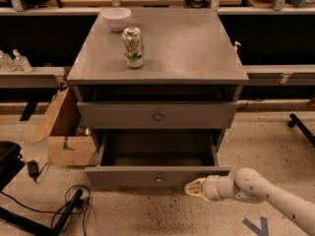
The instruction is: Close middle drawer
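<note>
The middle drawer [158, 176] is a grey box pulled out of the grey cabinet [157, 48], its dark inside bare. Its flat front faces me and carries a small round knob [158, 179]. Above it sits a wider closed grey front [157, 114] with a larger knob. My gripper [194, 188], on a white arm coming from the lower right, is low at the right part of the open drawer's front, touching or very close to it.
A soda can [133, 46] and a white bowl [116, 18] stand on the cabinet top. A cardboard box [64, 132] lies left of the cabinet. Cables and a black object [54, 205] lie on the floor at the lower left.
</note>
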{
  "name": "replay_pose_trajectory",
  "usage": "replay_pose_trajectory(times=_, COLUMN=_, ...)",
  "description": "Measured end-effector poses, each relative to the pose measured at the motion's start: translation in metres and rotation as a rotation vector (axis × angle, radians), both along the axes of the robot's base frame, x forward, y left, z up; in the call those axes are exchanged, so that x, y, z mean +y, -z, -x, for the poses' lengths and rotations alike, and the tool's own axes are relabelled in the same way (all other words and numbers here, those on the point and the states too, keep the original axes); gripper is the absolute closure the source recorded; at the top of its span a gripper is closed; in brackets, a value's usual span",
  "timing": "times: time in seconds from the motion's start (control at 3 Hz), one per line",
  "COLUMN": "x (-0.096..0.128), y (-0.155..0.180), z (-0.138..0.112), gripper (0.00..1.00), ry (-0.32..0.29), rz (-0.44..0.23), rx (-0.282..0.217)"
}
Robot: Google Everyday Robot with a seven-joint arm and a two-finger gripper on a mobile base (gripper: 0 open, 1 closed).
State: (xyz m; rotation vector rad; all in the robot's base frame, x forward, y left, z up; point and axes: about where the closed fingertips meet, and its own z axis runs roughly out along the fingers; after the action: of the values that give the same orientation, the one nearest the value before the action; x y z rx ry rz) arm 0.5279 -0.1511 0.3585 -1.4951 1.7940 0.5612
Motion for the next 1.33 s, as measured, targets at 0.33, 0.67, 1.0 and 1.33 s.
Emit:
replay_pose_trajectory(times=0.33, x=0.001, y=0.0, z=-0.003, gripper=1.0, ry=-0.004, rz=-0.001, rx=-0.002)
replay_pose_trajectory(times=0.67, x=0.007, y=0.003, z=-0.027, gripper=1.0, ry=-0.034, rz=-0.013, rx=-0.016)
replay_pose_trajectory(times=1.0, x=0.007, y=0.003, z=-0.026, gripper=1.0, ry=-0.034, rz=-0.013, rx=-0.016)
replay_pose_trajectory(times=1.33, x=0.01, y=0.003, z=-0.042, gripper=1.0, ry=-0.044, rz=-0.021, rx=-0.02)
